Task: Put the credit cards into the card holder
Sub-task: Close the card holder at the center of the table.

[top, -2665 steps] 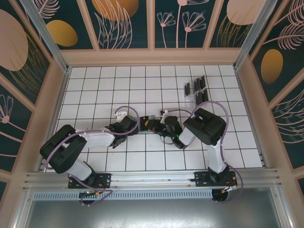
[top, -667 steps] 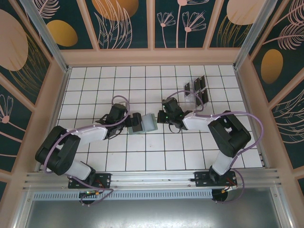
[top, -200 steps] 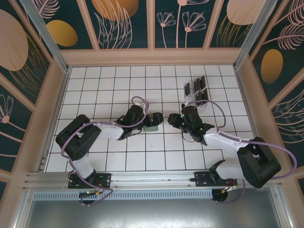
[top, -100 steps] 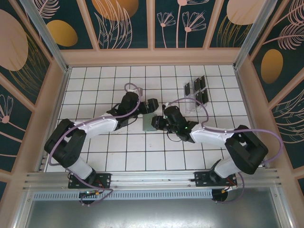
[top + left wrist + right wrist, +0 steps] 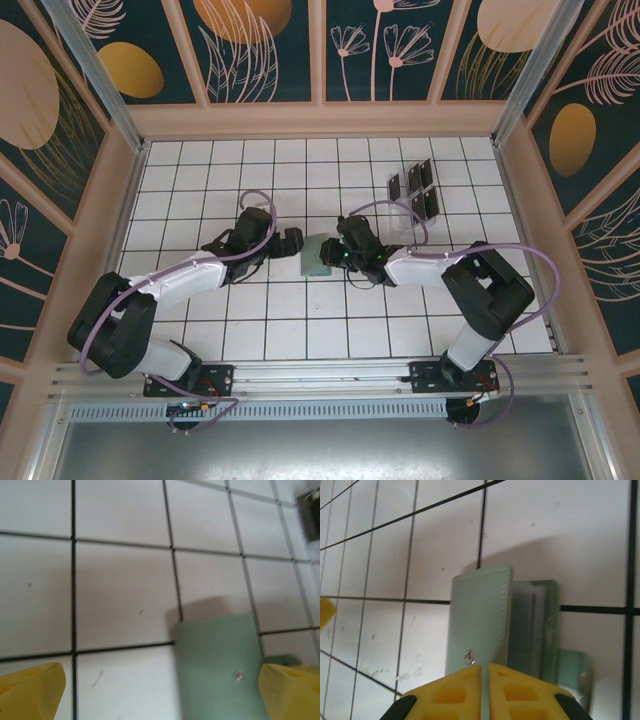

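One card's loaded already, I reckon: the other small black rectangular credit cards [image 5: 413, 182] sit well beyond the right gripper [image 5: 484, 668]. That one's pinched onto the cover of the soft sage-green folding card holder [image 5: 477, 610]. The holder's long axis runs straight ahead of its fingertips, with the pockets peeking out. The left gripper [image 5: 160, 675] is spread wide, with the holder just ahead of it.

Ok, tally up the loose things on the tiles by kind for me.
card holder: 1
clear rack: 1
credit cards: about 5, standing in the rack, too small to count for sure
Total: about 7
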You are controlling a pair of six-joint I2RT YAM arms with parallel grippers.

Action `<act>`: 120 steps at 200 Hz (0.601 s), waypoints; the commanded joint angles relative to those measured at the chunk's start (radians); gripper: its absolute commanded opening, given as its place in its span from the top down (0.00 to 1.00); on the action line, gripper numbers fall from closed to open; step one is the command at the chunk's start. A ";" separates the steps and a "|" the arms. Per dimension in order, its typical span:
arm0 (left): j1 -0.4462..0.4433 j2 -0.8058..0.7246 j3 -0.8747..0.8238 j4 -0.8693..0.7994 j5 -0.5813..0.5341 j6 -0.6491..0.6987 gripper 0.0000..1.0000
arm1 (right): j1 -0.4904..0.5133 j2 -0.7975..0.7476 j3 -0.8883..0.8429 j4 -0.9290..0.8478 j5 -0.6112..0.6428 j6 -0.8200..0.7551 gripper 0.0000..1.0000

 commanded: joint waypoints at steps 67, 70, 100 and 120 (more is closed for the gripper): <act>-0.049 0.030 -0.065 0.043 0.079 0.077 0.01 | -0.032 0.063 0.014 0.049 -0.009 -0.021 0.90; -0.053 0.032 -0.065 0.044 0.077 0.076 0.01 | -0.032 0.065 0.014 0.050 -0.008 -0.021 0.90; -0.092 0.067 -0.071 0.053 0.050 0.071 0.02 | -0.035 0.075 0.012 0.053 -0.013 -0.021 0.90; -0.099 0.084 -0.078 0.062 0.031 0.066 0.01 | -0.038 0.077 0.007 0.057 -0.016 -0.021 0.90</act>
